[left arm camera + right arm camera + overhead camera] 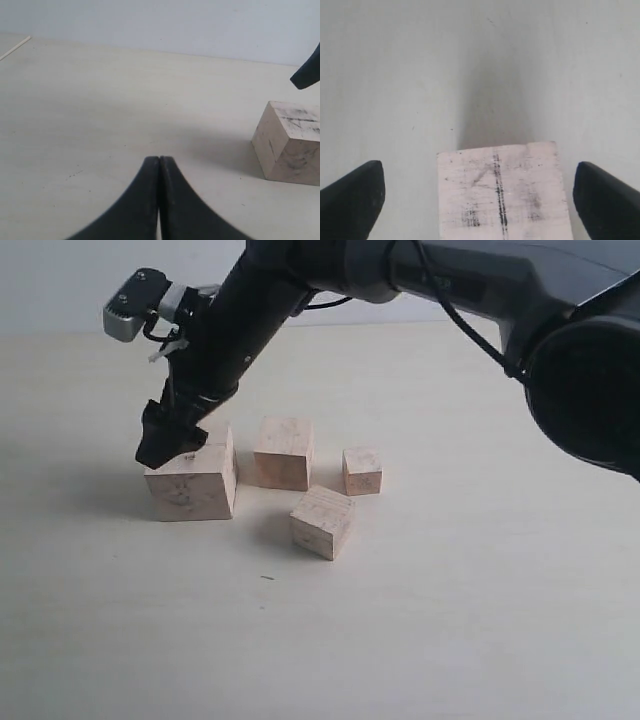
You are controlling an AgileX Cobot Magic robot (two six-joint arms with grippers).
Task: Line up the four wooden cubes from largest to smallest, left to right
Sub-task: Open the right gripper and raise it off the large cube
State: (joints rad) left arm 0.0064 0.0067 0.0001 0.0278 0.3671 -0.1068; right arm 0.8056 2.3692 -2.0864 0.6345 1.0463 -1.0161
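Observation:
Four pale wooden cubes sit on the table. The largest cube (190, 485), with dark scuff marks, is furthest left. To its right stands the second-largest cube (284, 452), then the smallest cube (362, 471). The third cube (322, 521) lies in front of those two, turned at an angle. My right gripper (170, 440) reaches across and hovers open just over the largest cube (501, 197), one finger (355, 197) on each side and clear of it. My left gripper (159, 160) is shut on nothing, high over bare table, with the largest cube (292, 145) off to one side.
The light wooden tabletop (450, 620) stretches wide around the cubes, meeting a pale wall at the back. The right arm's dark body (500, 290) spans the upper part of the exterior view. A right fingertip (307, 72) shows in the left wrist view.

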